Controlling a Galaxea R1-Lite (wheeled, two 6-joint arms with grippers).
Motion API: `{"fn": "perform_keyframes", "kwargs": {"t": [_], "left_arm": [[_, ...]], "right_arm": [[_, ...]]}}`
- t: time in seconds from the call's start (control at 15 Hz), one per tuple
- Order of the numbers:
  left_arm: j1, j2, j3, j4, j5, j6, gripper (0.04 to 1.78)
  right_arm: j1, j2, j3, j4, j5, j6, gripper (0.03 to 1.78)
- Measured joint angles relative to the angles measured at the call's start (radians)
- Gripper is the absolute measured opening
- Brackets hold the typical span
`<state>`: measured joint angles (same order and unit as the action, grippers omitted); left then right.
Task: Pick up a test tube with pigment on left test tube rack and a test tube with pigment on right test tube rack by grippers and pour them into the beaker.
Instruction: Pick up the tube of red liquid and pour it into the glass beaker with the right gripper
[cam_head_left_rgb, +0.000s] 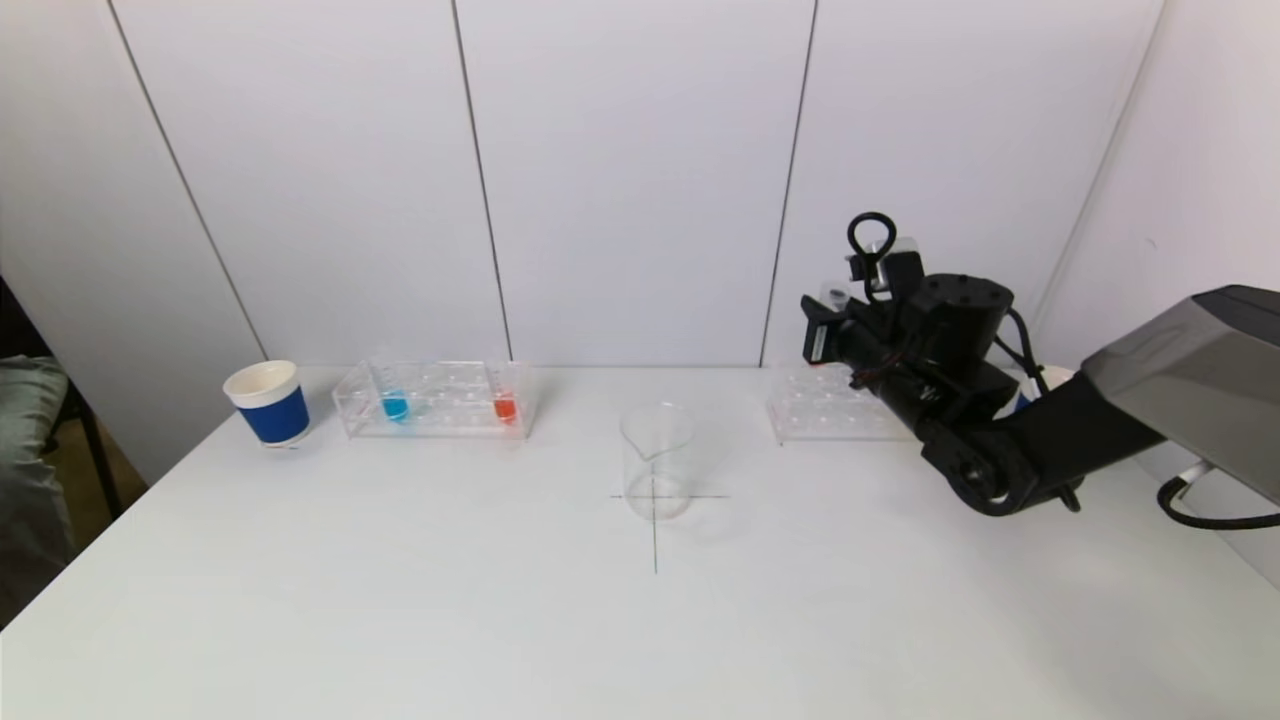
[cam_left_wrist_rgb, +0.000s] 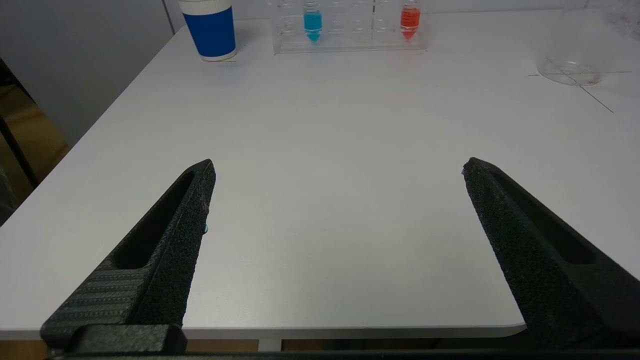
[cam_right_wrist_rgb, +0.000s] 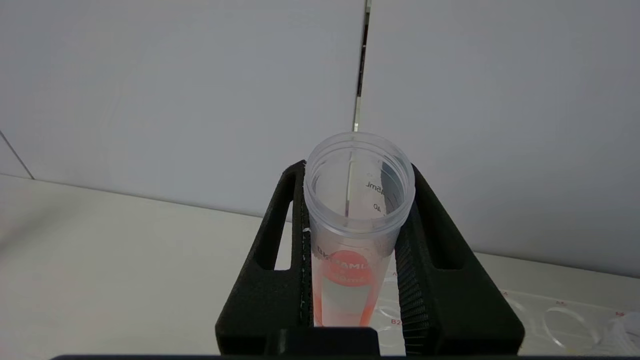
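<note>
Nearest me, I'm idling the left gripper (cam_left_wrist_rgb: 335, 200) over the surface (cam_left_wrist_rgb: 320, 150), jaws wide and empty. Farther off, I'm holding the red-pigment tube (cam_right_wrist_rgb: 357, 225) clamped in the right gripper (cam_right_wrist_rgb: 356, 250) above its rack (cam_head_left_rgb: 825, 405); next I'd say carrying it over the beaker (cam_head_left_rgb: 657, 460) and tipping.

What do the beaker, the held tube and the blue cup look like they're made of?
Beaker: clear, glossy, likely glass; the table cross shows through it. Tube in the right end effector: frosted translucent plastic, with printed marks and threaded rim. Cup: matte, probably paper, with rolled white rim.
</note>
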<state>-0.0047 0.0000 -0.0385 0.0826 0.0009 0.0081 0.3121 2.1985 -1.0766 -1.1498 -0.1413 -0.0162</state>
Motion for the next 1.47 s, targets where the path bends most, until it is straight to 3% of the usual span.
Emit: {"fn": "perform_keyframes", "kwargs": {"t": [0.33,0.73,0.93,1.2,1.47], "left_arm": [[0.000,0.000,0.000,0.000,0.000,0.000,1.73],[0.000,0.000,0.000,0.000,0.000,0.000,1.73],[0.000,0.000,0.000,0.000,0.000,0.000,1.73],[0.000,0.000,0.000,0.000,0.000,0.000,1.73],[0.000,0.000,0.000,0.000,0.000,0.000,1.73]], "right_arm": [[0.007,-0.092,-0.013,0.077,0.037,-0.093,0.52],[0.026,-0.147,-0.003,0.074,0.060,-0.251,0.52],[0.045,-0.172,0.018,0.077,0.120,-0.344,0.52],[0.052,-0.186,0.029,0.064,0.268,-0.395,0.52],[0.072,-0.189,0.031,0.064,0.314,-0.454,0.52]]}}
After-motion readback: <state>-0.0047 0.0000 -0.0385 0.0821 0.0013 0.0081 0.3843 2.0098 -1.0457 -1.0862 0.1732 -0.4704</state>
